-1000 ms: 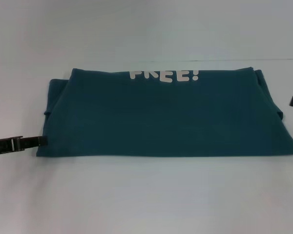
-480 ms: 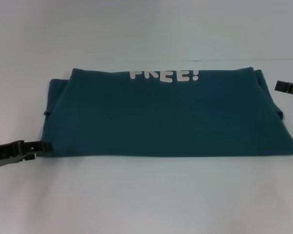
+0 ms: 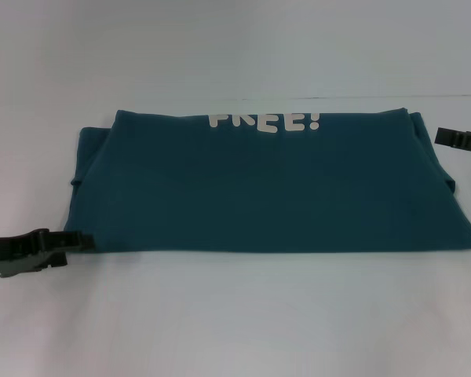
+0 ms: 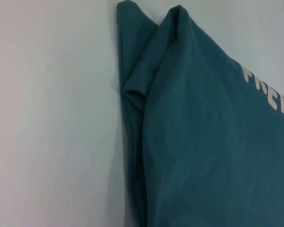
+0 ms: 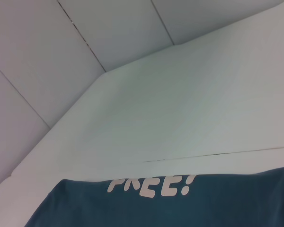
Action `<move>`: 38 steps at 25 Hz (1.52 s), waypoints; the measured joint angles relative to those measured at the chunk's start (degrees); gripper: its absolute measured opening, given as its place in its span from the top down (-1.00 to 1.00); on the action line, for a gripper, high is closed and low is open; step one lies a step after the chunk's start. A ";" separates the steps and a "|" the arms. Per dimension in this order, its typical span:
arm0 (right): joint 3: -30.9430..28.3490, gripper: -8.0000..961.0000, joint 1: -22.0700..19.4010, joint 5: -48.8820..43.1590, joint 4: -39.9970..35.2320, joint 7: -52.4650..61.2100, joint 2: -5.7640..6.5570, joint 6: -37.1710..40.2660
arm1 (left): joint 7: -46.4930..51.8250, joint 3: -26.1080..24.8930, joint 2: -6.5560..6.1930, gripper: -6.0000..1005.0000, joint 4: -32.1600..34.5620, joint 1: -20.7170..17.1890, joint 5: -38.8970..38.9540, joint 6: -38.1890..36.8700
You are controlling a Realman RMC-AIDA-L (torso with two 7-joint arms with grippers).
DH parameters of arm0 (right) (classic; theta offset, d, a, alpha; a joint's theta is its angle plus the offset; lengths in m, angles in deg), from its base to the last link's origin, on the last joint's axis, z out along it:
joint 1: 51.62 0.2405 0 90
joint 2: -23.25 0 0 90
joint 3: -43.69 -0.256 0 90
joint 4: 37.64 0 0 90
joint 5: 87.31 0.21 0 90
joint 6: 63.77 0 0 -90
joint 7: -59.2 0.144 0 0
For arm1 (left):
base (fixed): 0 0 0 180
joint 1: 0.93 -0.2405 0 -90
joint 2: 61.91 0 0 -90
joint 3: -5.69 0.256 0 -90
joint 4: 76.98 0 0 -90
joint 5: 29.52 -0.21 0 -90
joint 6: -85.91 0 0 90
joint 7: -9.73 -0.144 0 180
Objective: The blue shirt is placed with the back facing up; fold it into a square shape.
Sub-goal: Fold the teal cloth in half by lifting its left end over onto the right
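Note:
The blue shirt (image 3: 267,188) lies folded into a wide flat band across the white table (image 3: 235,314). Part of its white "FREE!" lettering (image 3: 264,122) shows along the far fold. My left gripper (image 3: 77,239) is low at the shirt's near left corner, its tip at the fabric edge. My right gripper (image 3: 449,138) is beside the shirt's far right corner, just off the fabric. The left wrist view shows the shirt's (image 4: 203,142) left end with layered folds and a tucked sleeve (image 4: 132,94). The right wrist view shows the shirt's (image 5: 180,208) far edge and the lettering (image 5: 151,185).
The table's far edge (image 5: 180,80) meets a panelled wall (image 5: 85,28). A thin seam (image 3: 377,97) runs across the table just behind the shirt.
My left gripper has moved right and nearer, from beside the shirt's left edge to its near left corner. My right gripper has come in from the right and moved farther away. The shirt has not moved.

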 joint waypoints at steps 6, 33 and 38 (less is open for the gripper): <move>-0.12 -0.92 -0.19 0.24 -0.04 -0.08 0.07 -0.01 | 1.60 0.08 -0.11 -0.43 -0.69 0.42 -1.37 1.25; -0.13 -0.92 -0.64 0.31 -0.12 -0.14 0.02 0.37 | 4.62 1.47 -1.05 -0.43 -1.18 3.55 -5.79 2.99; -0.16 -0.92 -0.68 0.31 -0.12 -0.14 0.02 0.34 | 4.50 1.49 -1.22 -0.43 -2.95 4.50 -5.79 4.16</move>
